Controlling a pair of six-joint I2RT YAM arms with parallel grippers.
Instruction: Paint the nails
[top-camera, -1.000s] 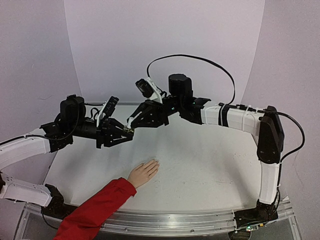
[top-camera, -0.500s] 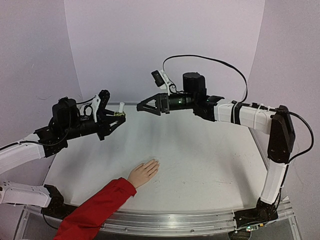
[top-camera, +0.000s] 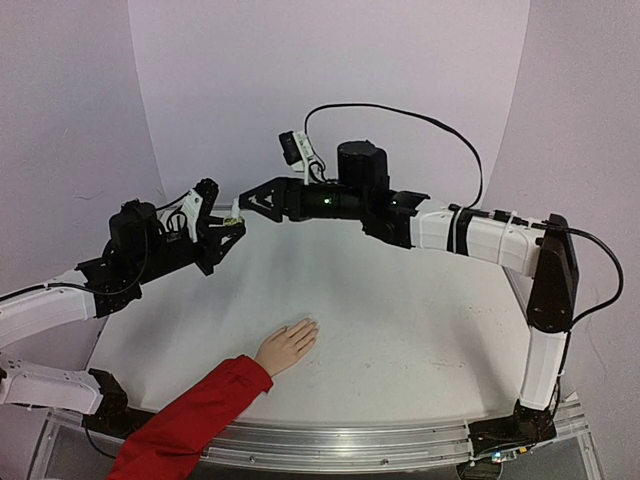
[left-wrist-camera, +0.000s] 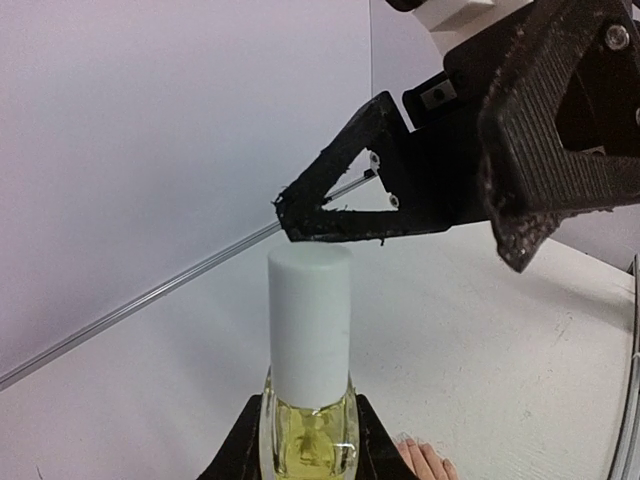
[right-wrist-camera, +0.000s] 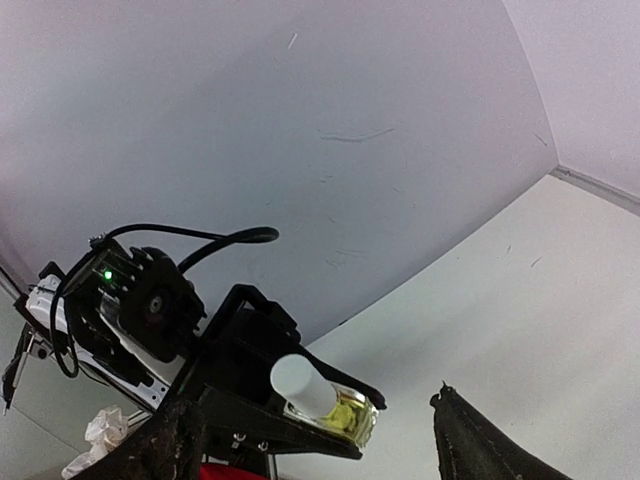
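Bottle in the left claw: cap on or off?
On: white cap sits atop the bottle in the left claw; right claw open near it.

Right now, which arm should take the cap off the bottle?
Right. The left gripper is clamped on the bottle, so it's busy. The right gripper is open, its fingers close by the white cap.

Glass and plastic.
Glossy glass bottle (left-wrist-camera: 308, 445) with smooth matt white cap (left-wrist-camera: 310, 320); right pincer fingers (left-wrist-camera: 545, 150) rough black plastic; tabletop (left-wrist-camera: 480, 330) matt, scuffed.
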